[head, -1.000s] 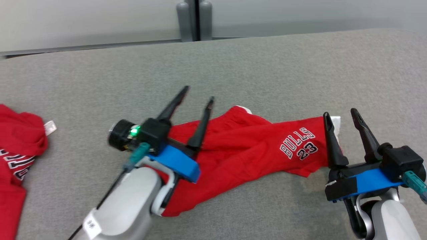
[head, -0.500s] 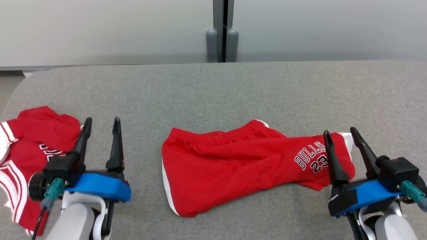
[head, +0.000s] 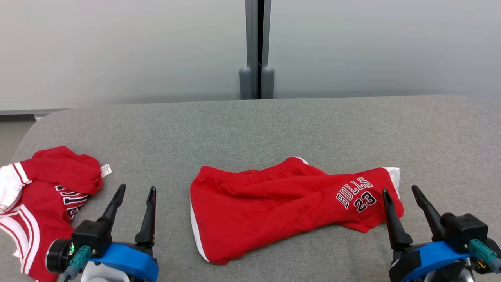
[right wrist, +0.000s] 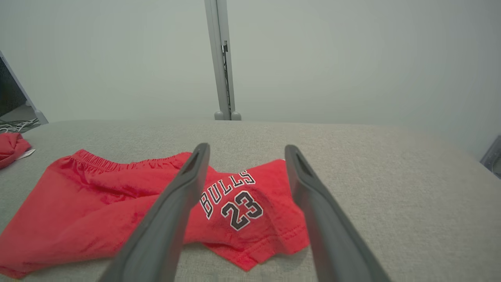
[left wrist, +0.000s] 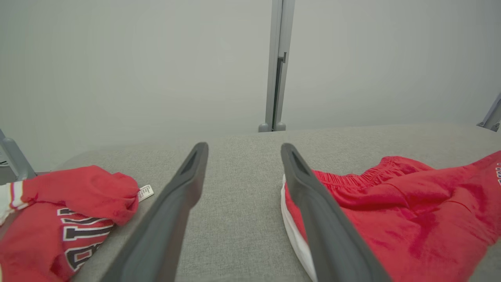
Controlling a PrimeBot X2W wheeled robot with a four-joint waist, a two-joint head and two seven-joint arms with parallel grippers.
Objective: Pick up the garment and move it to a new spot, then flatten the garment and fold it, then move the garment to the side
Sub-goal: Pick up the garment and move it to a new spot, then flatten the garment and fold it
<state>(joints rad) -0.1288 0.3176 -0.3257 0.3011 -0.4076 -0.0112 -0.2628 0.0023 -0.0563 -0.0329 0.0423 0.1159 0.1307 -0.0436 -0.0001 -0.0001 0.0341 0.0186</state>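
1. The left claw [head: 137,189] has pulled back off the shorts [head: 274,203] and now sits just left of them, fingers spread and empty. The head camera has tilted up too.
2. The right claw [head: 400,190], likewise spread and empty, is at the printed leg's hem.
3. Between the claws the shorts lie rumpled on the counter [head: 250,129]. Flattening looks to be the step in hand, so next each claw should pinch an outer edge and pull outward.
4. Count: two claws and two red garments, the shorts and a crumpled top [head: 43,196] left of the left claw.
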